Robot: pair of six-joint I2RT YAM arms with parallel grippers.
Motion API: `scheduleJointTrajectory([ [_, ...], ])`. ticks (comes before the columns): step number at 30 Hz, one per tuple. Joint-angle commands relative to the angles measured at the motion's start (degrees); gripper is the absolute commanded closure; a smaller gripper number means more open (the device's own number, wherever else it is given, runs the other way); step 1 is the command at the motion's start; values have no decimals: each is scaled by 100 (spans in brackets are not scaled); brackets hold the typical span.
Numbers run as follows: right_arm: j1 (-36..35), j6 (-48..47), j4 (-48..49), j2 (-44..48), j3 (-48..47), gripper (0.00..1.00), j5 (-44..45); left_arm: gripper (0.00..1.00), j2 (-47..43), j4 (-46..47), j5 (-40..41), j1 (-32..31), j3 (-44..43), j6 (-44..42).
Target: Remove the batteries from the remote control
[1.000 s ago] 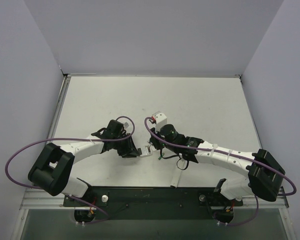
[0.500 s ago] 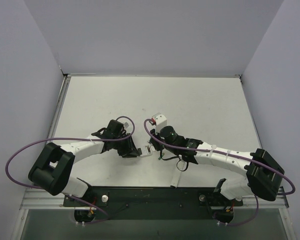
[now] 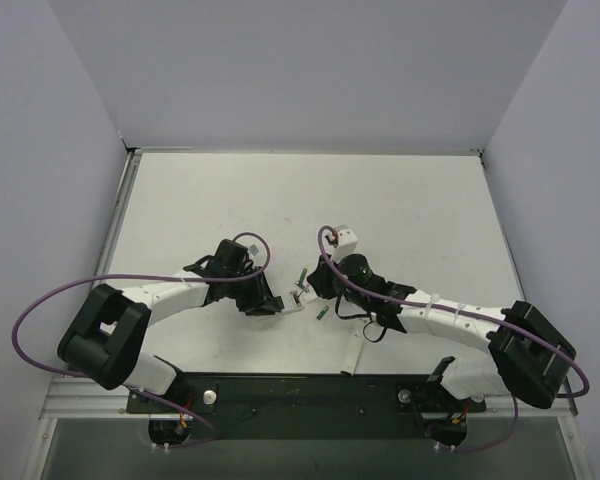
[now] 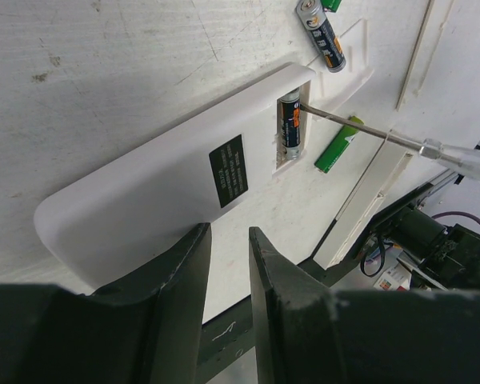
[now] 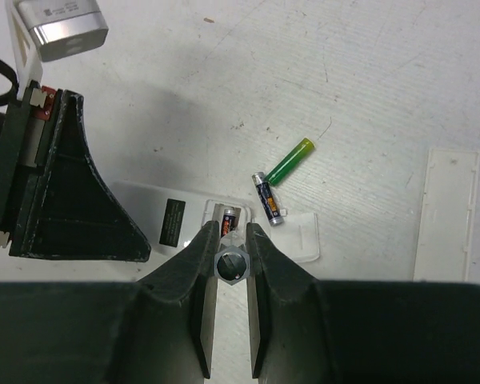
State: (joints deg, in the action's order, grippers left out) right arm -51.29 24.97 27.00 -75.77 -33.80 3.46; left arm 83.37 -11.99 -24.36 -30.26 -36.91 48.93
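While the table (image 3: 400, 200) held the remote control (image 4: 168, 192) near the middle of its near edge, one side next to the left gripper (image 4: 228, 232), the right gripper (image 5: 232, 228) clamped a pry tool (image 4: 360, 128) touching the battery (image 4: 290, 120) inside. If the tip slipped, this battery could jump away.

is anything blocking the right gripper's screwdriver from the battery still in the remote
Nothing visible does. The compartment is uncovered, and the screwdriver held in the right gripper has its tip at the end of the battery in the remote. The dark battery and green battery lie outside it.
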Motion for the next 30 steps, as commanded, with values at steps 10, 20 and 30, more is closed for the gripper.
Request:
scheduleJointTrajectory([
  [10,1129,1958,1596,-315,1271,100,-1840,63,153,-260,494,47,-1,-146],
  [20,1384,2205,1958,-483,1315,100,-2323,63,170,-278,529,47,-54,-138],
  [30,1657,2337,2318,-623,1341,100,-3053,63,214,-251,546,38,-10,-103],
])
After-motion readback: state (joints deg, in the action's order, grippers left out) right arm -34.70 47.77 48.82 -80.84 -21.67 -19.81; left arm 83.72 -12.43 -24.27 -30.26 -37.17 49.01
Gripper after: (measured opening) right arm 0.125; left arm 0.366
